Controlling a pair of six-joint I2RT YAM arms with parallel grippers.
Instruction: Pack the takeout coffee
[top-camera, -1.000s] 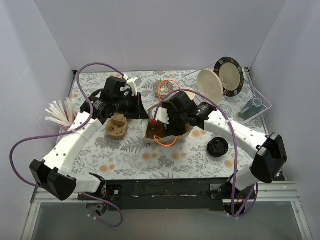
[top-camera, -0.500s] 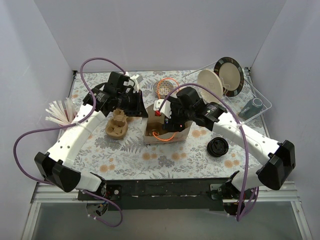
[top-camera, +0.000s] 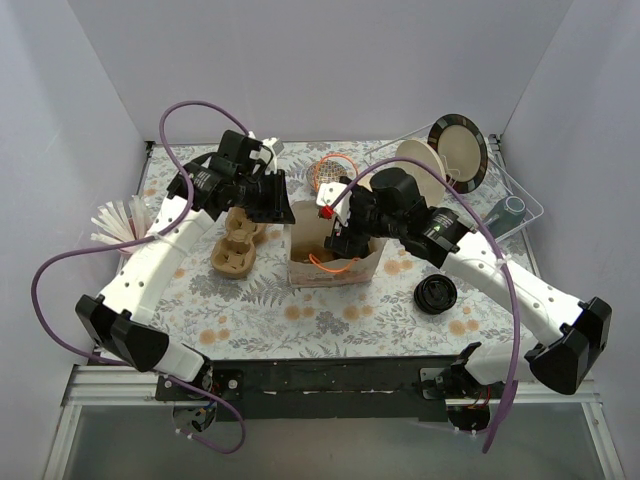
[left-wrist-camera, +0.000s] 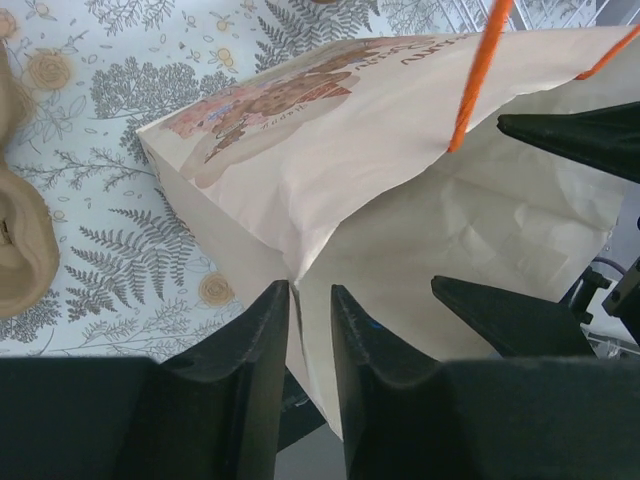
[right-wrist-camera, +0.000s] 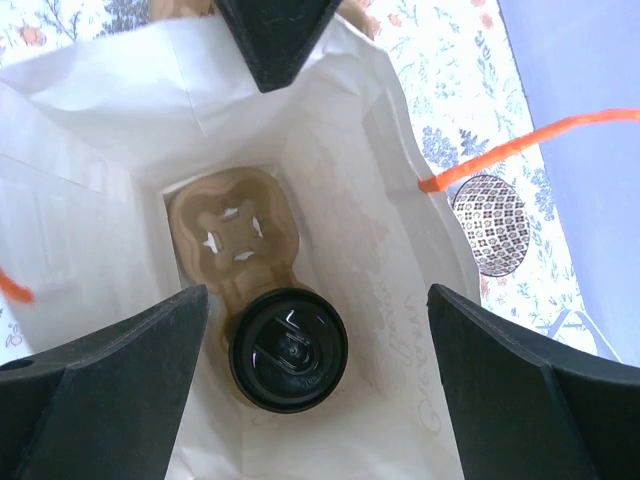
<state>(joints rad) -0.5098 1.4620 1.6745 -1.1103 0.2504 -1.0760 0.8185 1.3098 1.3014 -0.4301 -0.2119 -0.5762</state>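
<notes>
The takeout coffee (right-wrist-camera: 288, 349), a cup with a black lid, stands in a brown pulp carrier (right-wrist-camera: 235, 232) at the bottom of the upright paper bag (top-camera: 325, 262). My right gripper (right-wrist-camera: 318, 295) hovers over the bag's mouth, open wide with nothing between its fingers. In the top view it is the right gripper (top-camera: 338, 232) above the bag's centre. My left gripper (left-wrist-camera: 310, 295) straddles the bag's (left-wrist-camera: 340, 150) left top rim. Its fingers stand a narrow gap apart, with the paper edge between them. An orange handle (left-wrist-camera: 470, 90) hangs from the bag.
A second pulp carrier (top-camera: 235, 250) lies left of the bag. A loose black lid (top-camera: 436, 295) lies to the right. White straws (top-camera: 118, 225) stand at the far left. A patterned bowl (top-camera: 330, 178) sits behind the bag, a rack (top-camera: 520, 205) with plates at back right.
My right gripper has lifted out of the bag, staying open. The bag now stands straighter. The left gripper's fingers have parted slightly on the rim.
</notes>
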